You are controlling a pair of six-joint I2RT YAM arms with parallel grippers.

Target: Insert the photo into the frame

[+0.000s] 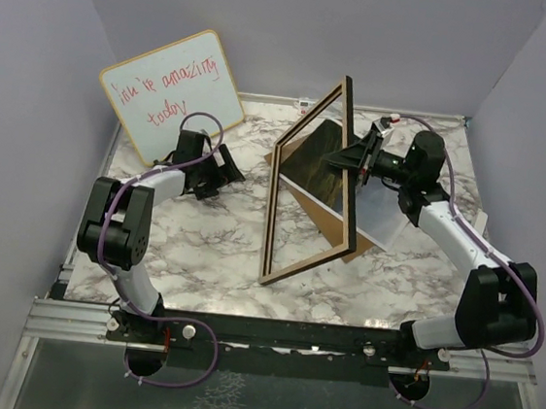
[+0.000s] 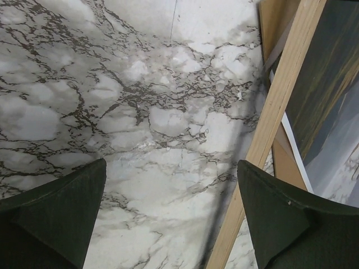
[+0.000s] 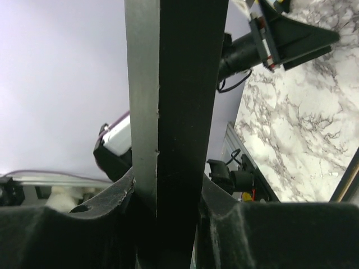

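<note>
The frame (image 1: 307,261) stands tilted on edge in the middle of the table, its black face towards the right arm. My right gripper (image 1: 353,160) is shut on its far right rail; the right wrist view shows the black rail (image 3: 179,112) clamped between my fingers (image 3: 115,204). The photo (image 1: 312,160) lies behind the frame on the brown board (image 1: 327,212). My left gripper (image 1: 216,172) is open and empty, left of the frame. In the left wrist view the light wood rail (image 2: 276,106) crosses in front of the photo (image 2: 328,101).
A wood-edged whiteboard (image 1: 172,91) with red handwriting leans at the back left. A pale flat sheet (image 1: 389,215) lies under the right arm. The brown board (image 2: 286,165) shows beneath the photo. Walls close in the table on three sides.
</note>
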